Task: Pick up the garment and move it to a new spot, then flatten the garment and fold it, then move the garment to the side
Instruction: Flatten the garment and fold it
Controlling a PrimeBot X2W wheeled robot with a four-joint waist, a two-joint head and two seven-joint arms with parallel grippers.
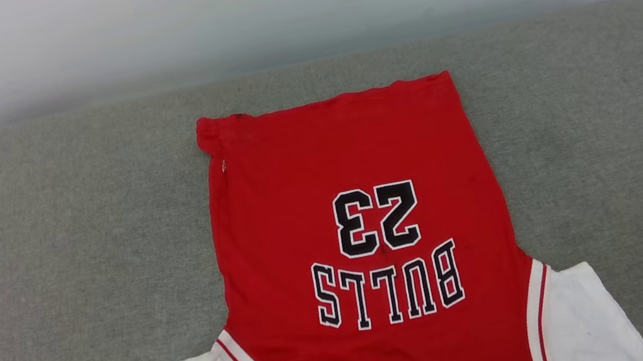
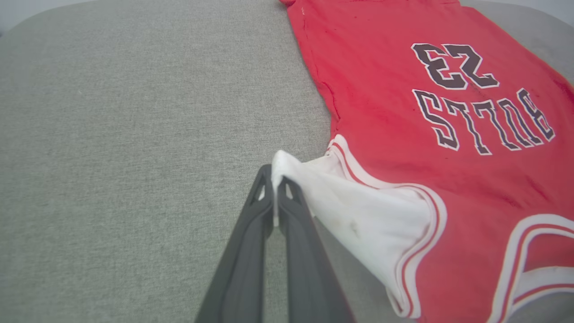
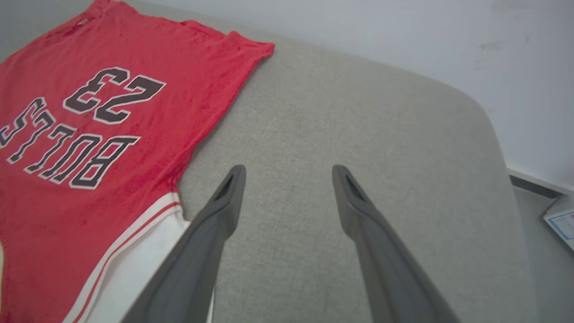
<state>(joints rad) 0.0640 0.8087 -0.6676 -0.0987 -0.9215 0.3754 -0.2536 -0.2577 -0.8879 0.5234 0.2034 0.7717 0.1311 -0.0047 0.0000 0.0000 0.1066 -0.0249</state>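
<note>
Garment (image 1: 350, 157) flat, red, white sleeves, dark "BULLS 23" lettering

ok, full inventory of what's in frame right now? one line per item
garment: one, red T-shirt with white sleeves and red-and-white trim, spread on the padded surface, collar end nearest the robot, dark "23" and "BULLS" facing up.
padded surface: one, grey fabric, rounded corners, under the garment.
wall: one, white, behind the surface.
paper item: one, white with blue print, beyond the surface's corner; too cropped to identify.
left gripper: one, dark, shut on the tip of the garment's white sleeve.
right gripper: one, dark, open, over bare surface beside the other sleeve, holding nothing.
</note>
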